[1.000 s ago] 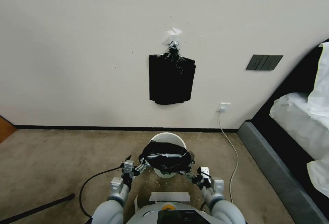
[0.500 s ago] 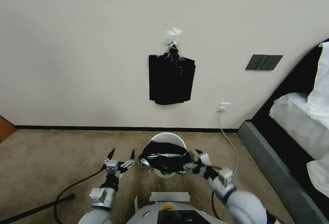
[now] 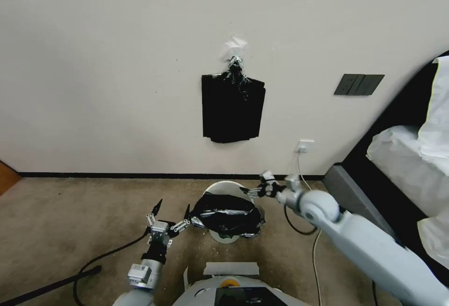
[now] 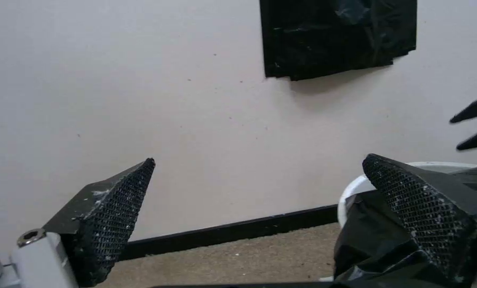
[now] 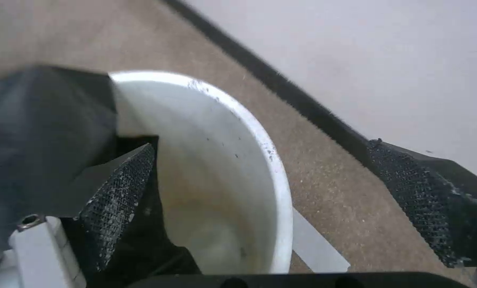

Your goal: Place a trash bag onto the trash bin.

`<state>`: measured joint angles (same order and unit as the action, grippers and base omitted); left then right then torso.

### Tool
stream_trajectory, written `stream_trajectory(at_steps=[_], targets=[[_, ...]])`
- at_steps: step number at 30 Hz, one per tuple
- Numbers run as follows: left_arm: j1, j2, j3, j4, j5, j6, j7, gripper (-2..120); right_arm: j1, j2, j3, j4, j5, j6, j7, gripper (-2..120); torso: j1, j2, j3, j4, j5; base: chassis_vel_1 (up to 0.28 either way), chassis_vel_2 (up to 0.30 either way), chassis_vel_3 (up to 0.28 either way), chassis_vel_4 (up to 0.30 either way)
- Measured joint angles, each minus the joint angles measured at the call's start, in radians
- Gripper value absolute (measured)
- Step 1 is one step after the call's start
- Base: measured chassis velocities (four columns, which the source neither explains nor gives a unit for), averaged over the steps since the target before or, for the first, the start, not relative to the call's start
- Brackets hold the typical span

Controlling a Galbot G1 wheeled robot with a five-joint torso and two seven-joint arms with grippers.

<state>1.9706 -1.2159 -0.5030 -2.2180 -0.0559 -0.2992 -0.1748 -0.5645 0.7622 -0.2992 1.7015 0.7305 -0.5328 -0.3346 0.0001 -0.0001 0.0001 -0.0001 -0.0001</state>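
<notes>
The cream-white trash bin stands on the carpet close to the wall. A crinkly black trash bag is draped over the near part of its mouth, and the far rim is bare. My left gripper is open just left of the bag, holding nothing. In the left wrist view its fingers spread wide beside the bag and the bin. My right gripper is open at the bin's far right rim. In the right wrist view this gripper straddles the bin, with the bag to one side.
A flat stack of black bags hangs on the wall above the bin. A wall socket feeds a white cable down to the floor. A bed stands at the right. A black cable lies on the carpet at the left.
Both grippers let go of the bag's edges and opened. The left one drew back to the left. The right arm reached forward from the bin's near right side to its far right rim.
</notes>
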Motion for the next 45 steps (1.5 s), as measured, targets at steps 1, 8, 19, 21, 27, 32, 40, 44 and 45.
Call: stream_trajectory(at_steps=[1, 8, 19, 21, 27, 32, 40, 44, 45], targets=[[0.007, -0.002, -0.007, -0.002, 0.002, -0.004, 0.002, 100, 0.028, 0.013, -0.037, -0.027, -0.013, 0.0, -0.017, 100, 0.0, 0.0, 0.0, 0.0002, -0.0001, 0.0, 0.0, 0.0, 0.0], [0.026, -0.015, -0.028, -0.005, 0.027, -0.027, 0.008, 100, 0.134, 0.083, -0.17, -0.159, -0.077, 0.036, -0.094, 100, 0.0, 0.0, 0.0, 0.0003, 0.0001, 0.0, 0.0, 0.0, 0.0], [0.021, 0.013, -0.031, -0.002, 0.029, -0.028, 0.009, 100, 0.177, 0.111, -0.204, -0.258, -0.1, 0.039, -0.175, 73, 0.0, 0.0, 0.0, -0.0001, 0.0002, 0.0, 0.0, 0.0, 0.0], [0.018, 0.008, -0.025, -0.003, 0.029, -0.025, 0.009, 100, 0.173, 0.119, -0.204, -0.277, -0.102, 0.041, -0.178, 60, 0.0, 0.0, 0.0, -0.0001, 0.0001, 0.0, 0.0, 0.0, 0.0], [0.02, 0.005, -0.02, -0.005, 0.017, -0.019, 0.005, 100, 0.172, 0.124, -0.202, -0.281, -0.086, 0.041, -0.177, 39, 0.0, 0.0, 0.0, 0.0001, 0.0001, 0.0, 0.0, 0.0, 0.0], [0.02, 0.005, -0.019, -0.007, 0.01, -0.015, 0.004, 100, 0.168, 0.124, -0.2, -0.278, -0.068, 0.042, -0.17, 21, 0.0, 0.0, 0.0, 0.0001, 0.0001, 0.0, 0.0, 0.0, 0.0], [0.029, 0.0, -0.011, -0.023, -0.017, -0.002, 0.001, 100, 0.148, 0.111, -0.191, -0.244, -0.002, 0.033, -0.125, 4, 0.0, 0.0, 0.0, 0.0002, 0.0003, 0.0, 0.0, 0.0, 0.0], [0.029, 0.001, -0.009, -0.03, -0.023, 0.003, 0.001, 100, 0.122, 0.079, -0.174, -0.186, 0.029, 0.016, -0.073, 3, 0.0, 0.0, 0.0, 0.0002, 0.0001, 0.0, 0.0, 0.0, 0.0], [0.027, 0.001, -0.008, -0.031, -0.024, 0.005, 0.0, 100, 0.112, 0.069, -0.167, -0.166, 0.042, 0.007, -0.053, 3, 0.0, 0.0, 0.0, 0.0001, 0.0001, 0.0, 0.0, 0.0, 0.0]])
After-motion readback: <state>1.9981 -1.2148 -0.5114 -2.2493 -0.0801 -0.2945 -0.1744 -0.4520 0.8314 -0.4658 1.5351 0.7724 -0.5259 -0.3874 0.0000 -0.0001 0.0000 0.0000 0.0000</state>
